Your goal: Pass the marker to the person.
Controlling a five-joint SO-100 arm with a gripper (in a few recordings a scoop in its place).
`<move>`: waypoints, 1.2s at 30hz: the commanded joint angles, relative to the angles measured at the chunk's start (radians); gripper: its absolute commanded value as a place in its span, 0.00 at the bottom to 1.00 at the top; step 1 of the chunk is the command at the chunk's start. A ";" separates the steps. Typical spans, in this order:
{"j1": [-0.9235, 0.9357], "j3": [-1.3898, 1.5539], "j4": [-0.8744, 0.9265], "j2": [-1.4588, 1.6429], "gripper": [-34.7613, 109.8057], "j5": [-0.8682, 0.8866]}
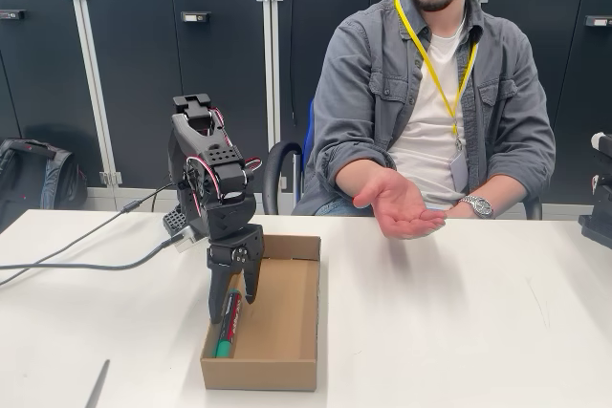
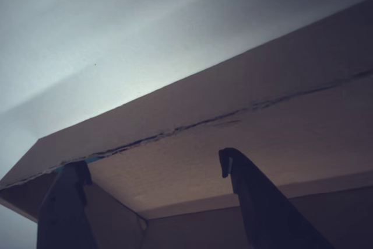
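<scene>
The claw (image 1: 235, 301) points down into a box (image 1: 287, 332) on the white surface (image 1: 459, 332). Its two fingers are wide apart. The marker (image 1: 228, 324) lies in the box by the left wall, right under the claw, with its green end toward the front. The fingers sit on each side of the marker's top end. They do not squeeze it yet.

In the wrist view the claw (image 2: 154, 170) shows as two dark fingers with a gap between them. The brown box (image 2: 233, 144) floor and wall lie past them. The marker is too hard to make out there.

The person (image 1: 430, 102) sits behind the surface, up and to the right of the claw. One hand (image 1: 400, 205) is held out, palm up, over the far edge of the surface. It is well apart from the claw. The right wall of the box stands between the claw and the hand.

A black cable (image 1: 76, 260) runs off to the left of the arm. A thin grey rod (image 1: 98, 384) lies at the front left. Dark cabinets (image 1: 143, 74) stand behind.
</scene>
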 commanded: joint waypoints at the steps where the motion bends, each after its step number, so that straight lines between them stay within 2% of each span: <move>1: 0.041 -0.008 -0.064 0.031 0.58 -0.025; 12: 0.109 -0.091 -0.241 0.063 0.58 -0.163; 26: 0.087 0.014 -0.184 -0.023 0.57 -0.110; 36: 0.084 0.006 -0.391 0.044 0.55 -0.368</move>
